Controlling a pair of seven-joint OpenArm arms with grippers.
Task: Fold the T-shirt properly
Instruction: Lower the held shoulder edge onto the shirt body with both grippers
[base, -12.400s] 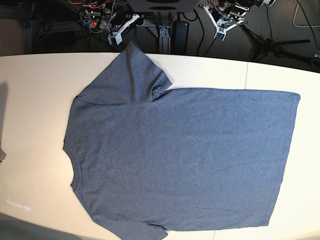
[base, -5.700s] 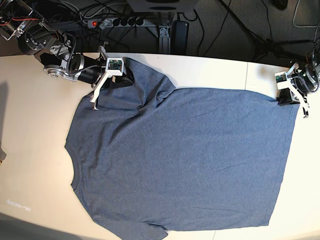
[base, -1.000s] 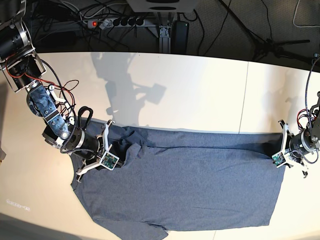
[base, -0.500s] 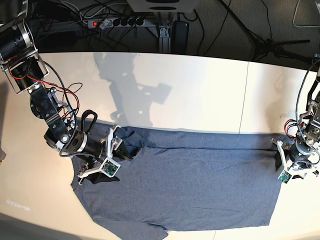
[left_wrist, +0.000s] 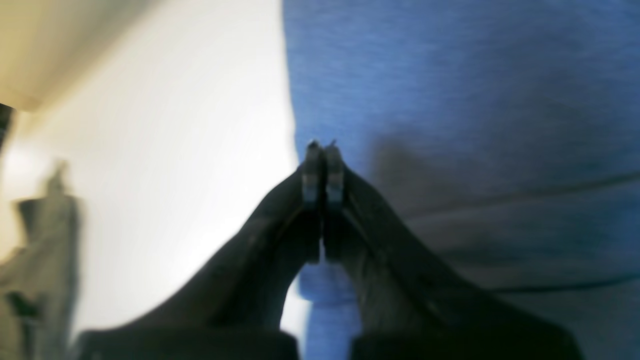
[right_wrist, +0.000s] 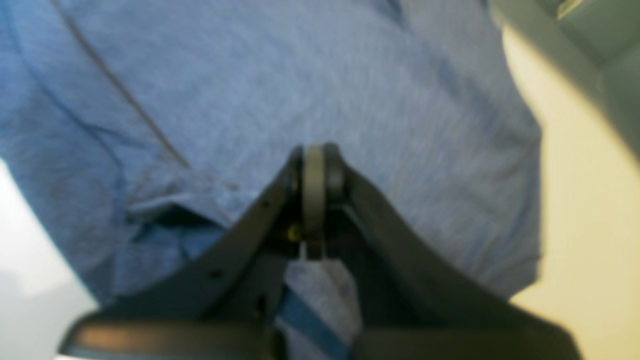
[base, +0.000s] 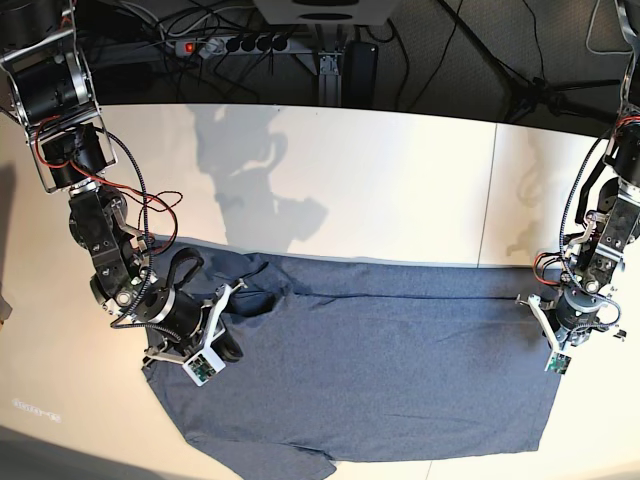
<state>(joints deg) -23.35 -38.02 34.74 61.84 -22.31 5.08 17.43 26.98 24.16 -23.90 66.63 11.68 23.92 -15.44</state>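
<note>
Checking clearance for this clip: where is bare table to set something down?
The widest bare table lies between the far edge and the T-shirt's folded edge. A narrower patch sits left of the collar. Crowded where the right hand and left hand hang over the shirt's ends.

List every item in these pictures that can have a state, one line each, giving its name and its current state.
T-shirt: lying on the table, far long edge folded over toward the middle, plain side up, fold unfinished.
Left gripper: shut, empty, at the shirt's hem edge.
Right gripper: shut, empty, over the sleeve end of the shirt.
Table: far half bare, near half covered by the shirt.
</note>
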